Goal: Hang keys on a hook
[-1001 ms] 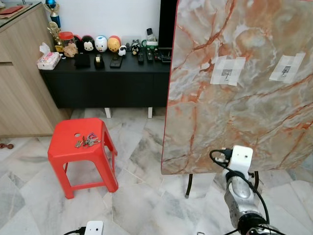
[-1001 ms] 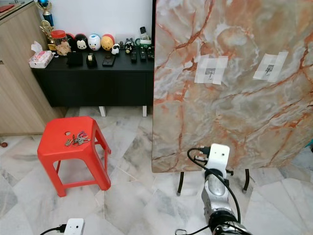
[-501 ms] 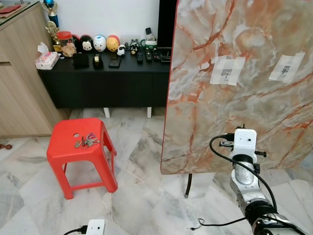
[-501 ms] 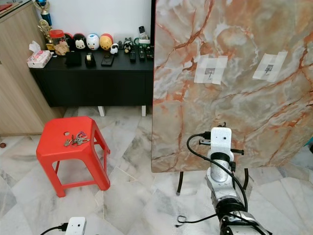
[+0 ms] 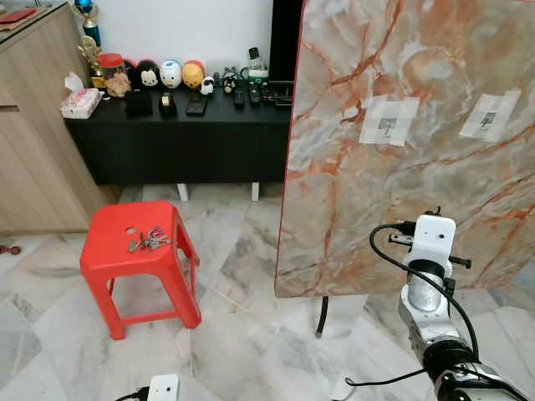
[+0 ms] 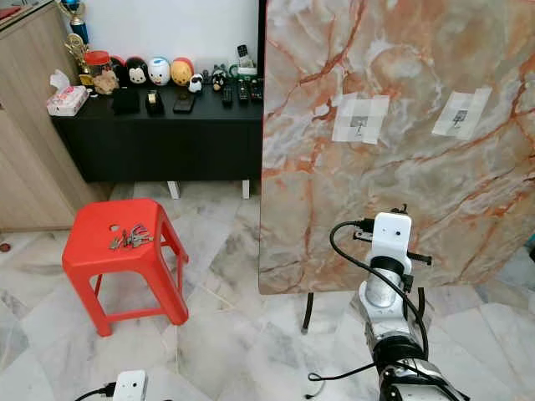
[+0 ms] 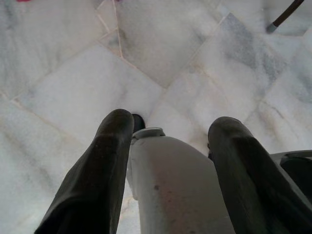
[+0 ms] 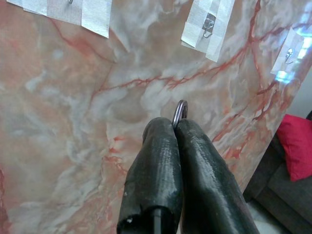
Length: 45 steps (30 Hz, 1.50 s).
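Observation:
A bunch of keys (image 5: 149,242) lies on top of a red plastic stool (image 5: 109,259) at the left. A tall marble board (image 5: 401,167) stands at the right, with small metal hooks (image 5: 387,125) (image 5: 489,119) held on by white tape. My right arm (image 5: 428,276) is raised in front of the board's lower part. In the right wrist view my right gripper (image 8: 175,126) is shut on a thin metal key ring (image 8: 180,109), close to the board and below a taped hook (image 8: 208,25). My left gripper (image 7: 170,126) hangs low over the floor, open.
A black low cabinet (image 5: 184,138) with figurines and remotes stands against the back wall. A wooden cupboard (image 5: 33,125) is at the far left. The board rests on thin dark legs (image 5: 322,316). Marble floor (image 5: 242,334) lies between stool and board. A red cushion (image 8: 297,146) sits beyond the board's edge.
My right arm has risen and moved to the right, closer to the marble board. The keys on the stool have not moved.

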{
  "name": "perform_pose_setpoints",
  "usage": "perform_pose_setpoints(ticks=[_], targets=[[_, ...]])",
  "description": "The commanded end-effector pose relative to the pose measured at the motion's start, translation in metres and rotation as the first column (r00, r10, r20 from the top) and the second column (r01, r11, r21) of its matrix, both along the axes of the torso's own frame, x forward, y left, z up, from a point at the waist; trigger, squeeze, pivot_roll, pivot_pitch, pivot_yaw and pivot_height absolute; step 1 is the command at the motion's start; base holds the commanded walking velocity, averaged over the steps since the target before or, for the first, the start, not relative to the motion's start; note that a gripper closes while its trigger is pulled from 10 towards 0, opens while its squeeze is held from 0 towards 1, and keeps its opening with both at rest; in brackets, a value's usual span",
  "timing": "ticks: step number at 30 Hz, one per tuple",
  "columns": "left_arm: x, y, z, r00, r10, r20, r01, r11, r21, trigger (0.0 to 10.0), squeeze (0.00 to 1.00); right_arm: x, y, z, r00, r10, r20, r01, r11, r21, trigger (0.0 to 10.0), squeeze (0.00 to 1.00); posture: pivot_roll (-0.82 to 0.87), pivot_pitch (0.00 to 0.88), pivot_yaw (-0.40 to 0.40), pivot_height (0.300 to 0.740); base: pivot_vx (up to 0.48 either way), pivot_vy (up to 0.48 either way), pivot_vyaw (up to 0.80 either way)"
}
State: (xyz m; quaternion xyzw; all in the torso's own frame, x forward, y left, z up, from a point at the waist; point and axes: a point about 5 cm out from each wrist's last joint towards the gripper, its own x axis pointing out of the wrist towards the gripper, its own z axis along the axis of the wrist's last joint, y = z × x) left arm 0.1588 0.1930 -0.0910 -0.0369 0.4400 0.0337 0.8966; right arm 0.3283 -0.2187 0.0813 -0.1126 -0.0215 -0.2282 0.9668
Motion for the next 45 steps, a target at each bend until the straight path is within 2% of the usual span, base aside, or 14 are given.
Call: perform_pose_setpoints(ticks=[1, 13, 45], targets=[[-0.002, -0.003, -0.002, 1.0, -0.002, -0.025, 0.002, 1.0, -0.013, 10.0, 0.0, 0.005, -0.002, 0.012, 0.999, -0.017, 0.048, 0.017, 1.0, 0.001, 10.0, 0.0, 0.0, 0.0, -0.087, 0.74, 0.0, 0.0, 0.0], [-0.007, 0.011, -0.001, 1.0, 0.009, -0.02, -0.009, 1.0, -0.004, 10.0, 0.0, 0.006, 0.005, 0.009, 0.999, -0.007, 0.04, 0.006, 1.0, 0.023, 10.0, 0.0, 0.01, 0.0, -0.087, 0.74, 0.0, 0.0, 0.0], [-0.01, 0.009, -0.003, 0.999, 0.015, -0.033, -0.015, 1.0, -0.005, 10.0, 0.0, 0.007, 0.007, 0.01, 0.999, 0.001, 0.039, -0.004, 0.998, 0.057, 10.0, 0.0, 0.01, 0.0, -0.092, 0.74, 0.286, 0.0, 0.0]])
